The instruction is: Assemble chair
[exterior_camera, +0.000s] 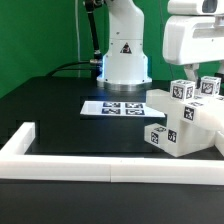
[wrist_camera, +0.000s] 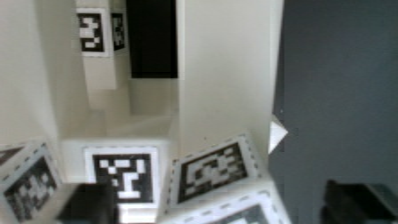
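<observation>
The chair [exterior_camera: 185, 118] is a cluster of small white blocky plastic parts with matte, smooth faces and squared edges, each carrying square black-and-white tag markers. It sits on the black surface [exterior_camera: 60, 110] at the exterior view's right, close to the long white border rail [exterior_camera: 70, 163], a low, square-sectioned bar that turns a corner at the exterior view's left. Upright posts with tagged cube-like tops rise from the chair's upper side, and a wedge-like slab slopes down toward the rail.

The marker board [exterior_camera: 112, 106], a thin flat white sheet printed with black tags, lies on the surface beside the chair, in front of the arm's rounded, glossy white base [exterior_camera: 124, 55]. A green backdrop stands behind.

The arm's white boxy head hangs directly above the chair at the exterior view's upper right. In the wrist view, the pincer [wrist_camera: 222, 203] shows dark finger pads [wrist_camera: 89, 203] spread apart on either side of white tagged blocks; whether the pads touch the plastic cannot be told. A white post with a dark slot runs away beyond them.
</observation>
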Motion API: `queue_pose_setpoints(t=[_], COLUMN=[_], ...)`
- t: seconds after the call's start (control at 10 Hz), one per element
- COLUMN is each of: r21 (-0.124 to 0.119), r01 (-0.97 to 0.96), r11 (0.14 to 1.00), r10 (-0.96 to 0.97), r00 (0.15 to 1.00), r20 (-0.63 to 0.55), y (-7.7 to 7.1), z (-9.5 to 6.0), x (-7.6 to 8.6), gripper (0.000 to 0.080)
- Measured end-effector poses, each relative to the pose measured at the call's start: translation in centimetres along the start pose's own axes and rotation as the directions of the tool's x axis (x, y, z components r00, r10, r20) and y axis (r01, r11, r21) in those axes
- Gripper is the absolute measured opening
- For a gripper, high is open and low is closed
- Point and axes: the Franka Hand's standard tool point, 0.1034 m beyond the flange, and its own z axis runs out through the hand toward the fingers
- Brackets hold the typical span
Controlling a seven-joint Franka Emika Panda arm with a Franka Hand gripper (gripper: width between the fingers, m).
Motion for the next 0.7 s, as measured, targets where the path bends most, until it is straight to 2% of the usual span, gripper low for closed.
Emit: queue_pose_setpoints(t=[0.1, 0.2, 0.7], r21=[0.000, 0.000, 0.002], r01=[0.001, -0.001, -0.371], r11=[1.000, 1.000, 0.929], r10=[-0.001, 0.001, 0.371], r00=[1.000, 1.000, 0.929], r20=[0.000, 0.000, 0.000], y=[0.01, 0.01, -0.05], z=[0.00, 0.00, 0.00], x=[0.00, 0.00, 0.02], gripper=[0.0373, 0.0286, 0.0286])
